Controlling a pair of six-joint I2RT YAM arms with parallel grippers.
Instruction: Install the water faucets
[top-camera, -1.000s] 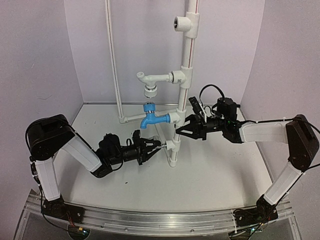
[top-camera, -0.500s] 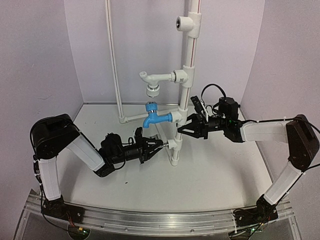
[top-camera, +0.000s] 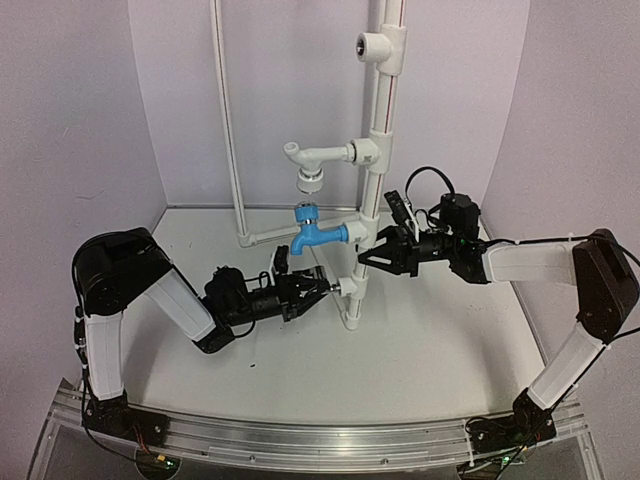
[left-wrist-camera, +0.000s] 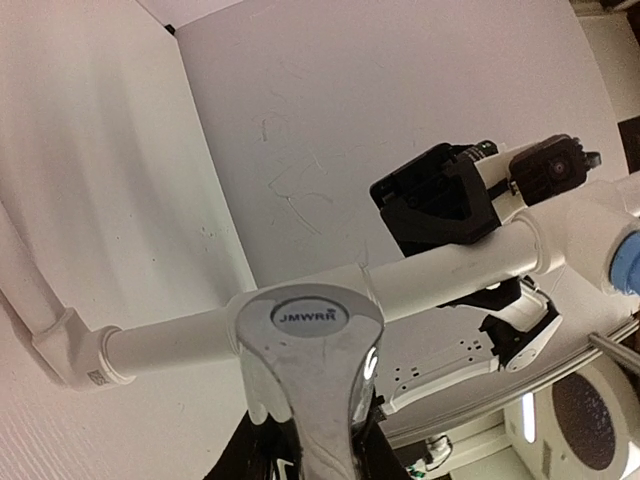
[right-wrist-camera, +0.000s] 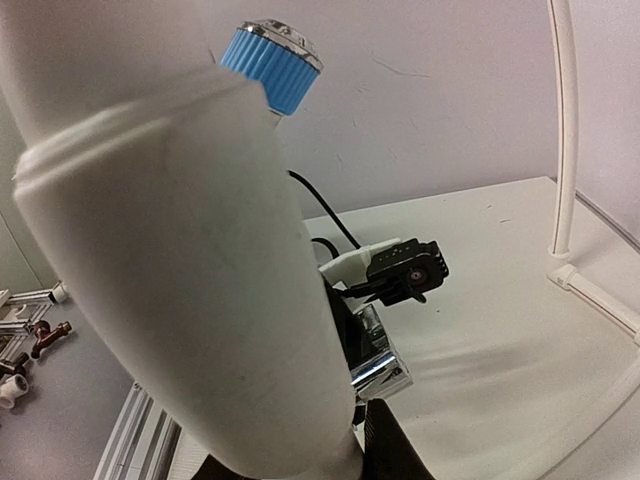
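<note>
White arm links (top-camera: 525, 262), black joints (top-camera: 110, 272), looped cable (top-camera: 425, 176)

The small silver metal tap (left-wrist-camera: 312, 340) is polished to a mirror gloss, with bright highlights sliding over its smooth, rounded cap. Behind it the white plastic pipe (left-wrist-camera: 440, 272) looks smooth with a dull satin sheen, and the blue plastic tap (top-camera: 318, 236) carries a finely ribbed knob. The white tabletop (top-camera: 430, 340) is matt, faintly scuffed and scratched.

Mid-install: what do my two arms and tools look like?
Both the left arm and right arm have white boxy links and bulky black joint housings. The left tool and right tool are black with two tapered fingers. A black cable loops over the right wrist.
</note>
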